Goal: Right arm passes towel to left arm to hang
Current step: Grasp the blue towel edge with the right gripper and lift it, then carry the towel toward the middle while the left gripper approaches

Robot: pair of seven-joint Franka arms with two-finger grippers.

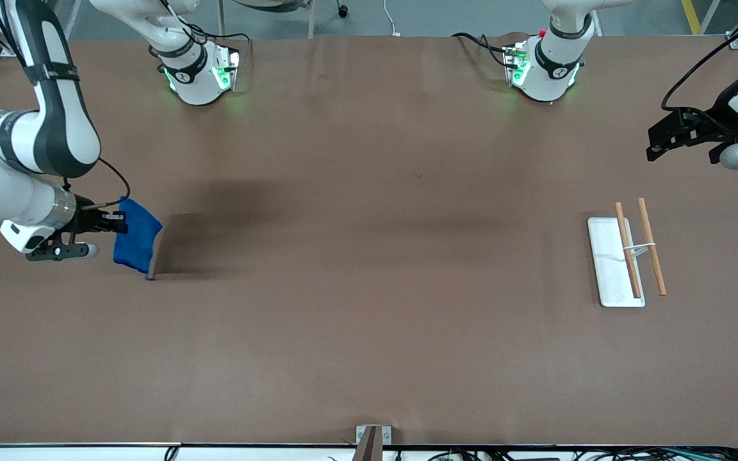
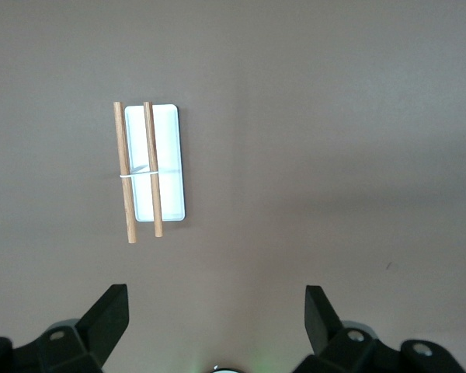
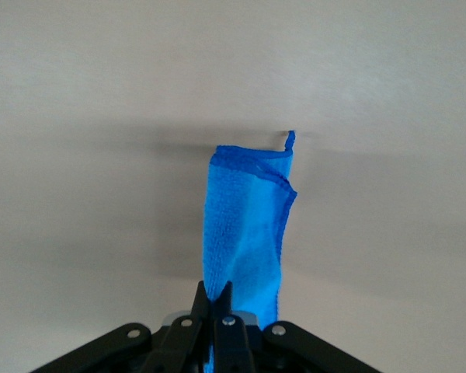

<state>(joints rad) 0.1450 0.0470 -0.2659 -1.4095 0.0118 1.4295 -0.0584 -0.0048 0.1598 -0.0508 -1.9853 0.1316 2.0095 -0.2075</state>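
Note:
The bright blue towel (image 1: 136,242) hangs from my right gripper (image 1: 119,222), which is shut on its top edge, at the right arm's end of the table. The towel droops down with its lower hem at the table surface. In the right wrist view the towel (image 3: 248,225) hangs folded from the fingers, a small loop at its lowest corner. My left gripper (image 1: 654,148) is open and empty, up in the air at the left arm's end, over the table near the rack. In the left wrist view its fingertips (image 2: 113,311) stand wide apart.
A white tray-based rack (image 1: 610,266) with two wooden rods (image 1: 651,245) joined by a white wire stands at the left arm's end of the table. It also shows in the left wrist view (image 2: 167,167). A small bracket (image 1: 369,438) sits at the table's near edge.

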